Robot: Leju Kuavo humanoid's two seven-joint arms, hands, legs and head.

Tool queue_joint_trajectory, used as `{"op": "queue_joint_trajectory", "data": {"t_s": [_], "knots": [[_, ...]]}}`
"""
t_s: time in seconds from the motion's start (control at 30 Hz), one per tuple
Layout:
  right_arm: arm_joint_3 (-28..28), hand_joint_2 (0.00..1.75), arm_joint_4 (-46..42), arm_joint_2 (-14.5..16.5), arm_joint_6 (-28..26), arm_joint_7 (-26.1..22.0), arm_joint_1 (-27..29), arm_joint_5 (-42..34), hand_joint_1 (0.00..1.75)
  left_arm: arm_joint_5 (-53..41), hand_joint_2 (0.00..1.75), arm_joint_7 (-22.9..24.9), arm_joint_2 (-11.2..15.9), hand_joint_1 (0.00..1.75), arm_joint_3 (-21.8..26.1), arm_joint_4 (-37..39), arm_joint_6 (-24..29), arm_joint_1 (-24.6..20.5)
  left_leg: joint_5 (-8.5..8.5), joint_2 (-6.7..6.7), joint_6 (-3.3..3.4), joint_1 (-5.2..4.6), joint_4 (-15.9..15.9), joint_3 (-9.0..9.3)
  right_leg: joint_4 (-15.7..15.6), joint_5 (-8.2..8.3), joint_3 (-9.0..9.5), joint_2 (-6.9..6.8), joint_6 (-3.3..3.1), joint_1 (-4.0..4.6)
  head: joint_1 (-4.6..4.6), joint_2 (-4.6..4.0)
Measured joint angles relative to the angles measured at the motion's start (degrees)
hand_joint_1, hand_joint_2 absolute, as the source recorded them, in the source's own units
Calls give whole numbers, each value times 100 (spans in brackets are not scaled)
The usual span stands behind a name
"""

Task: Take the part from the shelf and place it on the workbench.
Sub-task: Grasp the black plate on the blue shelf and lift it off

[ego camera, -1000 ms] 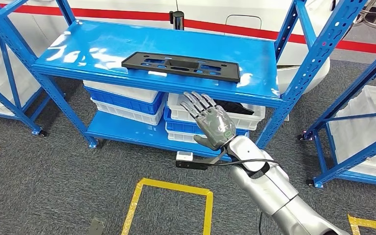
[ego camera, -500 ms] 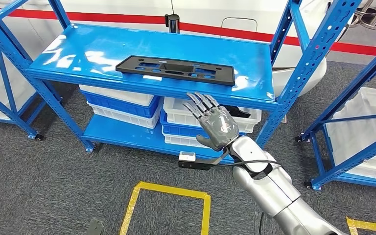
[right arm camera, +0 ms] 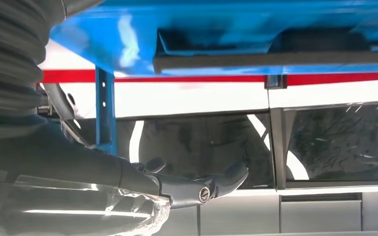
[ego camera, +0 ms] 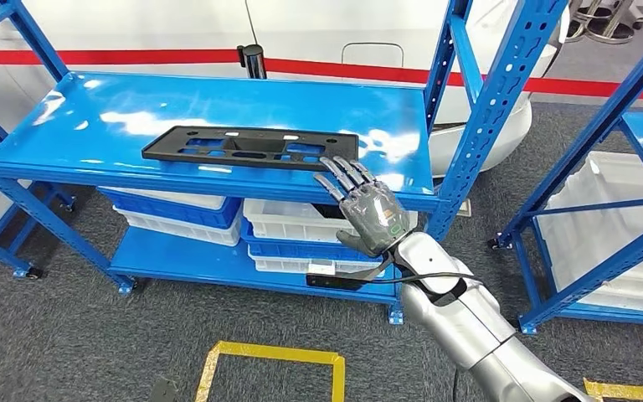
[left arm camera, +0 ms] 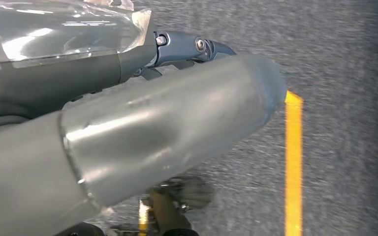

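Observation:
The part (ego camera: 251, 146) is a long flat black plate with cut-outs, lying on the top blue shelf board (ego camera: 92, 109) near its front edge. My right hand (ego camera: 370, 211) is raised in front of that edge, palm away from me, fingers spread and holding nothing; its fingertips (ego camera: 335, 167) reach the part's right end. In the right wrist view the part (right arm camera: 275, 59) is a dark strip on the blue board, beyond my right hand (right arm camera: 78, 162). My left hand (left arm camera: 152, 128) hangs over the grey floor with straight fingers and nothing in it.
White and blue bins (ego camera: 301, 222) are stacked on the lower shelf. Blue uprights (ego camera: 486, 109) frame the rack's right side. A second rack with a white bin (ego camera: 603, 226) stands at the right. Yellow floor tape (ego camera: 272, 352) marks the carpet in front.
The whole picture has shifted: the camera moved, and the shelf now sits lower and further left. My right hand has hardly moved.

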Motion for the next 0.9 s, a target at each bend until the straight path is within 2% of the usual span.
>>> {"op": "queue_joint_trajectory", "data": {"t_s": [0.03,0.07,0.13,0.17,0.2,0.27,0.3,0.33,0.37,0.4,0.43,0.47,0.53,0.57,0.6,0.67,0.73,0.83,0.87,0.9], "knots": [[1,175,-3,2,-1,-1,-5,-1,0,-3,0,4,1,0,0,3,1,2,283,-13,41,-24,-230,72,-38,-96,86,17,17,18,0,-1],[-3,175,-12,2,-4,-3,-10,-4,0,-6,0,8,1,0,0,5,4,2,412,-28,66,-43,-343,134,-76,-145,209,35,47,36,1,-1],[-9,175,-34,3,-13,-7,-42,-10,0,-12,0,15,-5,0,1,6,12,-13,374,-54,105,-58,-417,312,-69,-121,381,47,152,73,8,-1],[-12,175,-45,1,-17,-9,-60,-13,0,-14,0,14,-8,0,2,6,15,-19,364,-60,136,-60,-457,417,74,-42,382,28,211,73,17,-1],[-10,175,-49,1,-20,-13,-80,-13,0,-15,0,9,-9,0,4,7,17,-22,364,-59,170,-61,-481,528,329,20,261,-4,257,71,33,-1],[-3,175,-52,-2,-23,-22,-84,-5,0,-10,0,-63,-7,0,7,8,17,-19,317,-52,225,-63,-506,721,1020,-35,-211,-68,272,51,53,-1],[2,175,-51,-3,-24,-27,-75,3,0,-2,0,-127,-6,0,9,8,17,-18,269,-57,238,-65,-514,792,1290,-196,-490,-83,245,51,57,0],[5,175,-50,-6,-24,-29,-62,10,0,7,0,-195,-7,0,9,8,17,-18,211,-72,247,-69,-522,858,1439,-424,-745,-88,204,52,58,0],[7,175,-49,-11,-24,-30,-52,16,0,15,0,-254,-9,0,10,8,17,-16,147,-93,249,-78,-528,925,1446,-655,-940,-90,165,55,63,0],[8,175,-49,-17,-24,-30,-47,28,0,20,0,-302,-11,0,12,8,17,-13,78,-114,250,-92,-530,998,1327,-790,-1074,-91,147,59,64,0],[8,175,-49,-24,-24,-27,-45,48,0,24,0,-353,-13,0,16,8,17,-11,1,-130,252,-111,-532,1084,1086,-738,-1154,-91,150,73,67,0],[10,175,-46,-31,-22,-21,-41,72,0,29,0,-406,-19,0,22,9,20,-10,-76,-141,256,-130,-538,1168,785,-452,-1189,-90,183,94,68,0],[21,175,-27,-38,0,-1,-33,131,0,27,0,-498,-43,0,35,16,59,-18,-215,-169,239,-154,-536,1299,276,384,-1163,-84,235,144,48,-1],[30,175,-16,-33,14,12,-32,165,0,21,0,-519,-59,0,40,20,86,-26,-262,-185,213,-151,-547,1336,146,711,-1120,-75,219,165,39,-1],[39,175,-8,-25,27,29,-37,207,0,13,0,-527,-74,0,42,24,110,-30,-275,-200,181,-150,-525,1368,82,873,-1077,-71,173,177,34,-1],[63,175,-2,25,42,92,-50,324,0,0,0,-525,-88,0,43,25,123,-31,-271,-197,132,-156,-437,1392,-36,950,-923,-63,73,105,54,0],[105,175,7,99,83,167,-62,429,0,-12,0,-533,-92,0,42,26,109,-46,-347,-158,89,-152,-107,1245,-149,935,-756,-74,20,4,56,0],[199,175,55,187,181,250,-10,525,0,-18,0,-552,-90,0,44,26,100,-88,-716,-117,-41,-64,759,622,-193,868,-656,-81,-42,-24,45,0],[227,175,82,207,198,278,39,547,0,-19,0,-549,-89,0,45,26,107,-92,-759,-102,-93,-23,911,438,-192,837,-635,-77,-40,-36,43,0],[252,175,110,224,206,303,91,564,0,-20,0,-543,-86,0,46,26,116,-92,-683,-83,-148,20,895,332,-188,801,-608,-72,-20,-54,44,0]]}}
